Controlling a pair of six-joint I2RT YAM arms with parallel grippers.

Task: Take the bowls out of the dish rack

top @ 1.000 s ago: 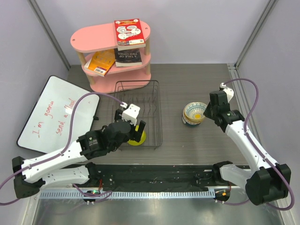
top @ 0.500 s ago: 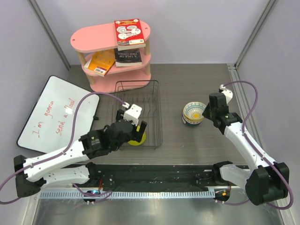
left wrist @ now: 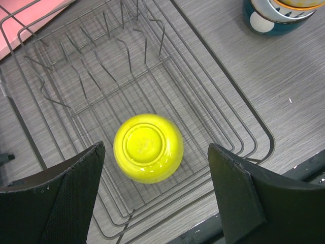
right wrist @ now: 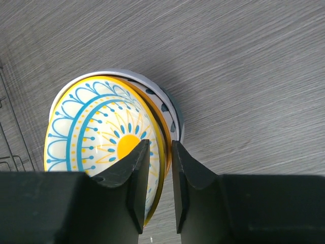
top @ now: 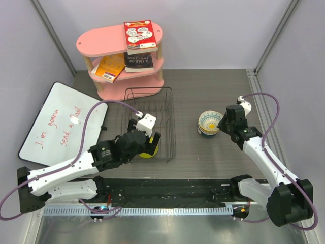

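A bright yellow-green bowl (left wrist: 148, 147) lies upside down in the near end of the black wire dish rack (left wrist: 91, 76). In the top view the bowl (top: 149, 150) is partly hidden by my left gripper (top: 144, 145). The left gripper (left wrist: 155, 152) hangs above it, wide open, one finger on each side. To the right of the rack (top: 171, 119) a stack of bowls (top: 209, 122) stands on the table. Its top bowl (right wrist: 96, 137) is teal-and-white with an orange centre and sits tilted. My right gripper (right wrist: 156, 145) is closing on this bowl's rim, one finger inside and one outside.
A pink shelf (top: 127, 56) with books stands behind the rack. A whiteboard (top: 61, 122) lies at the left. A black mat (top: 167, 190) runs along the near edge. The bowl stack also shows in the left wrist view (left wrist: 277, 15) beyond the rack's right rim.
My left gripper has shifted slightly right over the yellow-green bowl. My right wrist has swung a little toward the near edge while staying at the bowl stack.
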